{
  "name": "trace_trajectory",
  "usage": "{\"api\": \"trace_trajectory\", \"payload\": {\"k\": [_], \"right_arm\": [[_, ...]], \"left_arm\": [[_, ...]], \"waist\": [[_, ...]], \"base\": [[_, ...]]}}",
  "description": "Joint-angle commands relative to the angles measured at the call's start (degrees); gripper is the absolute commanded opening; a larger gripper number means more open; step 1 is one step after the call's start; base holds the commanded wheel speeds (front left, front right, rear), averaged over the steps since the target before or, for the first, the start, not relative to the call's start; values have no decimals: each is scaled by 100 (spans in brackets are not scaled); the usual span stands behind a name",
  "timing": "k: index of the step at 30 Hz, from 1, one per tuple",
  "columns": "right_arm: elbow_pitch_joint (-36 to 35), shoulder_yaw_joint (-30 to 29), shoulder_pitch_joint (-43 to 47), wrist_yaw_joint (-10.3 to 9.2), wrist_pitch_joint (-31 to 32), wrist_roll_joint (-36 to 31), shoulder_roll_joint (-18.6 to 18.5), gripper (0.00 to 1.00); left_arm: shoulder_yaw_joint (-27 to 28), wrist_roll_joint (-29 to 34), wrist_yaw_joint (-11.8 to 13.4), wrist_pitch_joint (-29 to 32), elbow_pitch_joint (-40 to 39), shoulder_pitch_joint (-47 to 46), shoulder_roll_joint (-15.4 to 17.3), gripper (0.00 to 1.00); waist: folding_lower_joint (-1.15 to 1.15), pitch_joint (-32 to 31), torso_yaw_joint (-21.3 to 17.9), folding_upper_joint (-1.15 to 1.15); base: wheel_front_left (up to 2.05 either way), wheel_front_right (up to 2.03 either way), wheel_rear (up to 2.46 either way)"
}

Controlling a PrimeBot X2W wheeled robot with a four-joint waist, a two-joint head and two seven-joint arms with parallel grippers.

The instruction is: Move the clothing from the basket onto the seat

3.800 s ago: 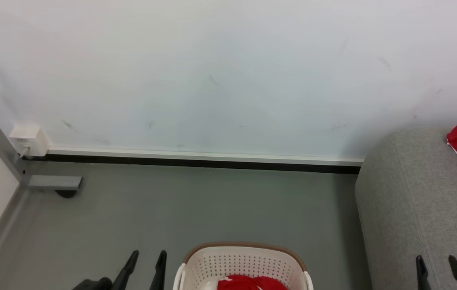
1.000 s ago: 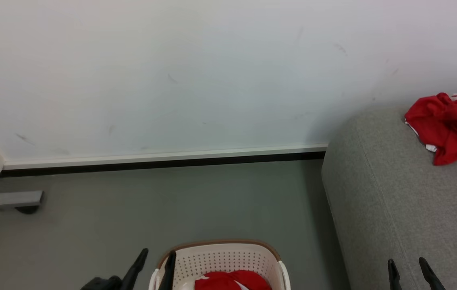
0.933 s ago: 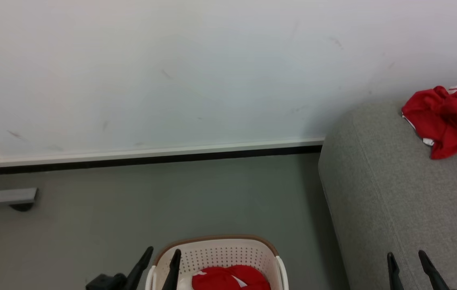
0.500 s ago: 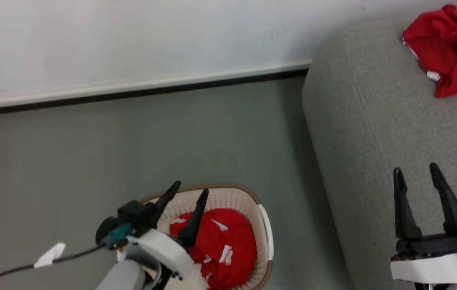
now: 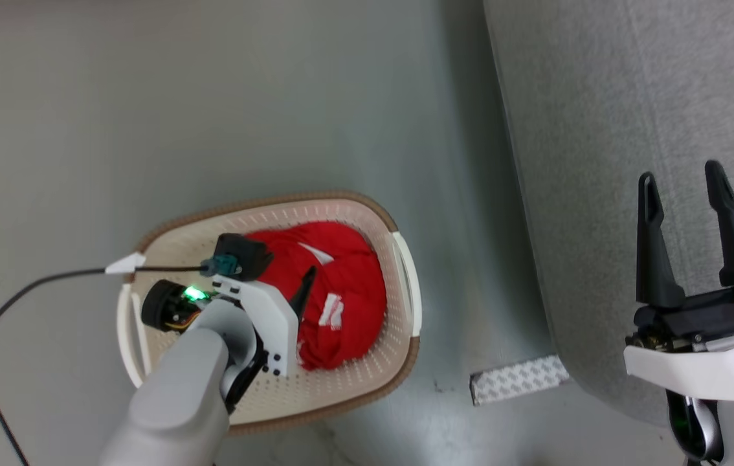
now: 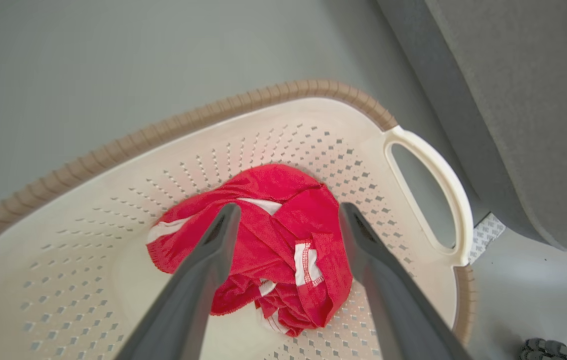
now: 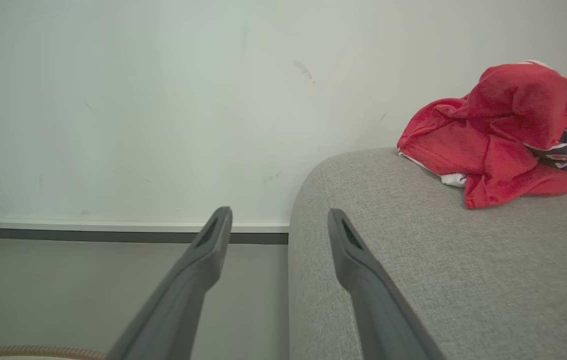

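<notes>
Left gripper [image 6: 288, 210], jaws wide and empty, hangs above the basket's [image 6: 263, 100] clothing [image 6: 263, 240]; next, probably lower and pinch a fold.

No text can be read. The red jersey [image 7: 503, 130] on the sofa [image 7: 413, 280] shows part of a dark, white-edged character in its crumpled fold, too hidden to make out.

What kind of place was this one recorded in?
Probably a living-room-style corner, perhaps a test mock-up: a grey fabric sofa beside a plain white wall, a laundry basket holding a red jersey on a grey floor, and a second jersey lying on the sofa.
</notes>
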Motion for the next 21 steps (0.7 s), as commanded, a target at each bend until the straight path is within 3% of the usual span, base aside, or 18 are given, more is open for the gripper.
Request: {"api": "trace_trajectory", "payload": {"k": [1,10,21], "right_arm": [[-53,-6,-87,-14,6,67,9,100],[-328,54,-503,-14,6,35,12,100],[-405,116,-491,-14,7,-101,13,100]], "left_arm": [[0,46,16,22,39,-105,0,100],[-16,61,106,66,1203,-947,-3,100],[111,-117,145,-227,2053,-1593,51,100]], "waist": [[-2,434,-155,0],[-2,1418,-389,0],[-2,1862,-495,0]], "base": [[0,0,0],[0,0,0],[0,0,0]]}}
